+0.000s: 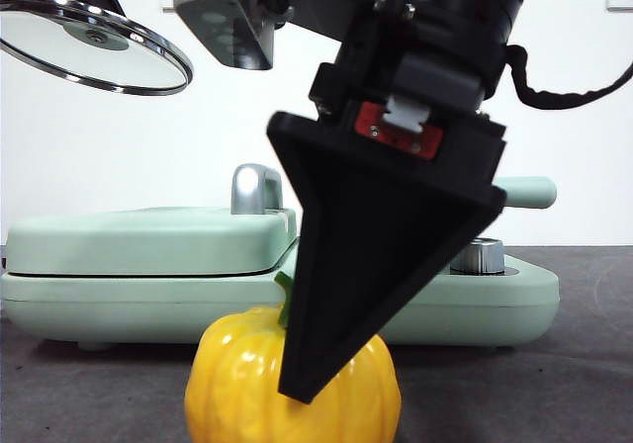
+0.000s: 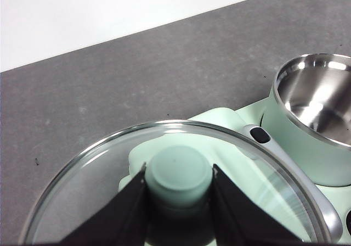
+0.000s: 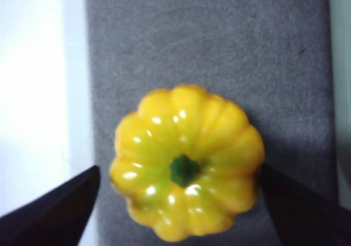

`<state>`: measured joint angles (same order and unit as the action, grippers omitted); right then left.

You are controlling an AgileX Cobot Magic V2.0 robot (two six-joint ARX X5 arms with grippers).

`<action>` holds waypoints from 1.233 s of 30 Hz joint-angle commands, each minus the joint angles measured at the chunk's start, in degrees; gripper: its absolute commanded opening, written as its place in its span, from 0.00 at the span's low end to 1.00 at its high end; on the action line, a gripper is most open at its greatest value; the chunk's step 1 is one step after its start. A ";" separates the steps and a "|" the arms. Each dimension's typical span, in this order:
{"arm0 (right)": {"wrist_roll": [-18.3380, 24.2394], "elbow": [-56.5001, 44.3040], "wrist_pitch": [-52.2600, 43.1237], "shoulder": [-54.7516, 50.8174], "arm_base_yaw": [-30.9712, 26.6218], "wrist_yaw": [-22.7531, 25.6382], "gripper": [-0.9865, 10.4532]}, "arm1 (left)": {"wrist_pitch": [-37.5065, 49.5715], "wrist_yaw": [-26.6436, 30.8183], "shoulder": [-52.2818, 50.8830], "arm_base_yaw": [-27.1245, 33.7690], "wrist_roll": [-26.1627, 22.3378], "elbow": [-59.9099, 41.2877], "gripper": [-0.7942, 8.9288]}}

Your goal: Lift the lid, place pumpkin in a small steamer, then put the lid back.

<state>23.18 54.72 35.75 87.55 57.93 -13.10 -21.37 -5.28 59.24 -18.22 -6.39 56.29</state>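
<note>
The glossy yellow ribbed toy pumpkin (image 3: 186, 163) with its short green stem (image 3: 184, 170) sits on the dark grey table (image 3: 219, 48), in front of the wide mint-green griddle (image 1: 148, 255). The right gripper (image 3: 178, 196) hangs over it, jaws spread wide on either side, not touching. The left gripper (image 2: 178, 194) is clamped on the mint-green knob (image 2: 178, 174) of the round glass lid (image 2: 98, 174), held up in the air. The mint-green small steamer (image 2: 312, 141) stands uncovered.
</note>
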 commanded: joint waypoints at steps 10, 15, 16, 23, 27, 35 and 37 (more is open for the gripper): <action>-10.51 1.27 5.25 -1.92 -0.39 2.25 0.40 | 1.66 -0.04 -0.09 -0.04 -0.20 0.76 0.10; -19.02 2.01 11.06 -7.52 -2.43 2.67 0.40 | 1.68 -0.04 -0.09 -0.04 -0.20 0.76 0.10; -21.22 2.60 13.18 -8.94 -3.13 2.64 0.40 | 1.70 -0.04 -0.09 -0.04 -0.20 0.76 0.10; -29.38 10.03 28.65 -13.57 -8.11 2.67 0.40 | 1.70 -0.04 -0.09 -0.04 -0.20 0.76 0.10; -29.88 16.31 35.74 -13.49 -11.34 2.69 0.40 | 1.68 -0.04 -0.09 -0.04 -0.17 0.76 0.10; -29.29 27.80 39.01 -11.93 -17.66 3.39 0.40 | 1.68 -0.07 -0.09 -0.04 -0.17 0.76 0.10; -28.33 30.84 39.06 -10.47 -19.17 5.25 0.40 | 1.68 -0.04 -0.09 -0.04 -0.15 0.76 0.10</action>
<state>-5.80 83.72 75.05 75.61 38.74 -8.47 -21.30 -5.28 59.24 -18.22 -6.39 56.29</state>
